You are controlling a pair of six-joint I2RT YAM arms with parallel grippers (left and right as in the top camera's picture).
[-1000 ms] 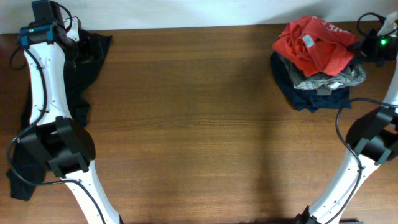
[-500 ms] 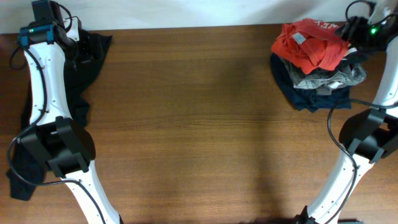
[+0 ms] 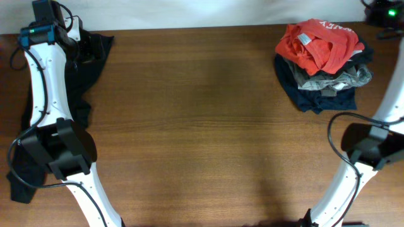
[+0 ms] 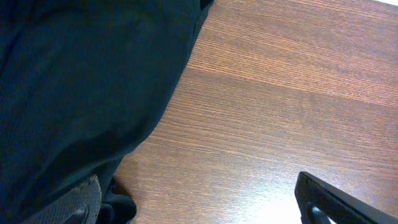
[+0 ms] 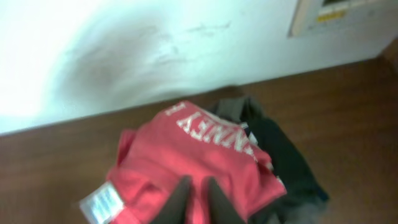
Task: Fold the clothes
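Dark brown wood grain runs across the table (image 3: 202, 126) on my overhead feed, with a strip of white wall (image 3: 189, 12) along its far edge. On the right wrist feed, which is blurred, that wall (image 5: 124, 50) looks smudged grey in one patch and carries a pale plate (image 5: 336, 12) at its upper right; I cannot tell what the plate is. The clothes sit in two places. At the far right corner of the table lies a heap, with the orange-red T-shirt (image 3: 319, 47) crumpled on top, its white lettering toward the wall and its small white label (image 3: 304, 39) showing. Under it are a grey garment (image 3: 338, 79) and a dark blue garment (image 3: 315, 98) against the wood. At the far left corner the black garment (image 3: 91, 53) is spread beneath my left arm and trails down along the table's left edge. The left gripper (image 4: 205, 211) hangs well above the table with its jaws spread wide, one finger at the black garment's hem (image 4: 93, 124) and the other over bare wood, gripping nothing. The right gripper (image 5: 198, 183) is up beyond the heap near the wall, looking down on the T-shirt (image 5: 193, 155). Its fingers (image 5: 180, 199) are drawn close together with only a sliver between them, and they hold nothing.
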